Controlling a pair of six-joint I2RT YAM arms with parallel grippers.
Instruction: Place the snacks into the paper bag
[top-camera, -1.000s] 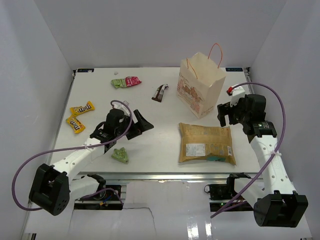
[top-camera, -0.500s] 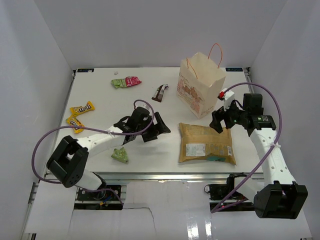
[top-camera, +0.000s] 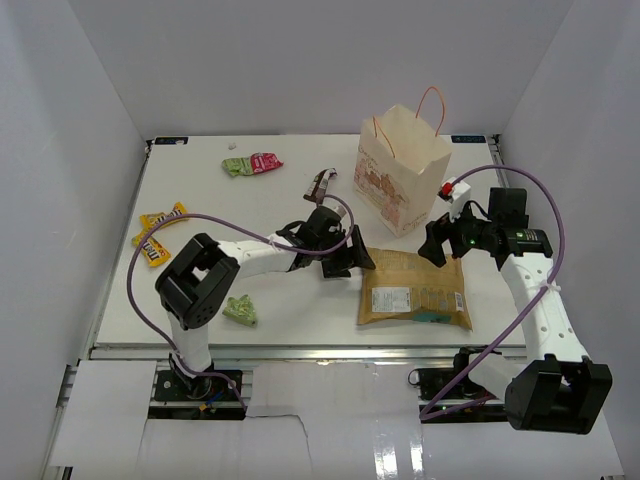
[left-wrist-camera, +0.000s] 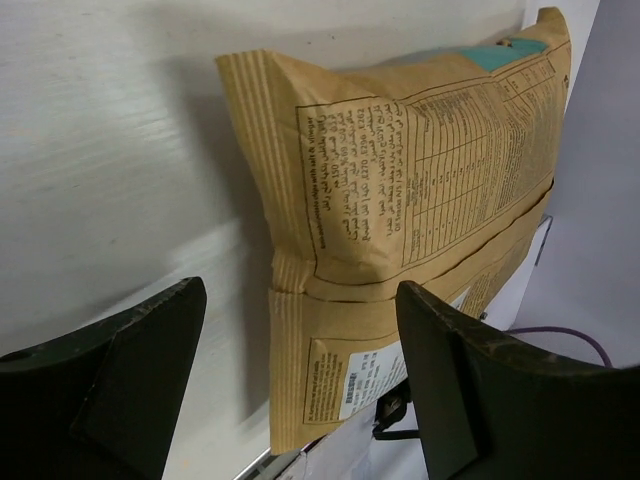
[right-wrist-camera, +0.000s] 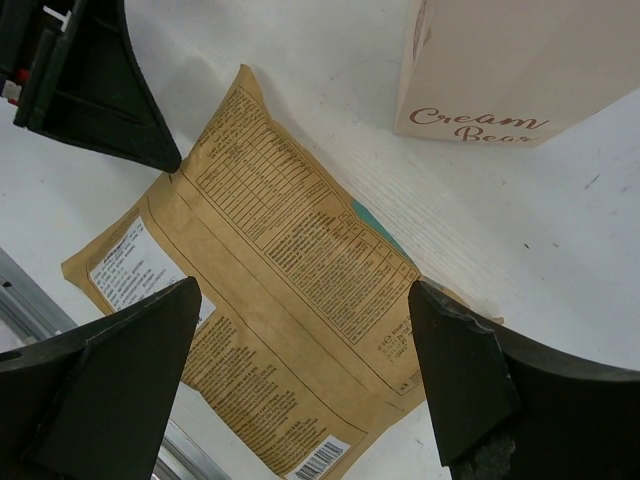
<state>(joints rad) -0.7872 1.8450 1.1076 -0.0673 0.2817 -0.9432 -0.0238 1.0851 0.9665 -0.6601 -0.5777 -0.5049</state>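
Note:
The large tan chip bag (top-camera: 415, 288) lies flat at the front right. It also shows in the left wrist view (left-wrist-camera: 400, 180) and the right wrist view (right-wrist-camera: 270, 330). My left gripper (top-camera: 352, 260) is open and empty at the bag's left edge, its jaws either side of that edge (left-wrist-camera: 300, 390). My right gripper (top-camera: 443, 250) is open and empty above the bag's far right corner (right-wrist-camera: 300, 390). The cream paper bag (top-camera: 403, 170) stands upright behind it. Two yellow M&M's packets (top-camera: 165, 215) (top-camera: 150, 248), a green (top-camera: 236, 166), pink-red (top-camera: 265, 162), dark brown (top-camera: 321, 185) and pale green packet (top-camera: 240, 310) lie on the table.
The paper bag's printed side (right-wrist-camera: 510, 70) stands just beyond the right gripper. White walls close in the table on the left, back and right. The table's front edge (top-camera: 300, 350) runs just below the chip bag.
My left arm has swung right, from beside the pale green packet to the chip bag's left edge. My right gripper moved left over the bag's far corner, then held still.

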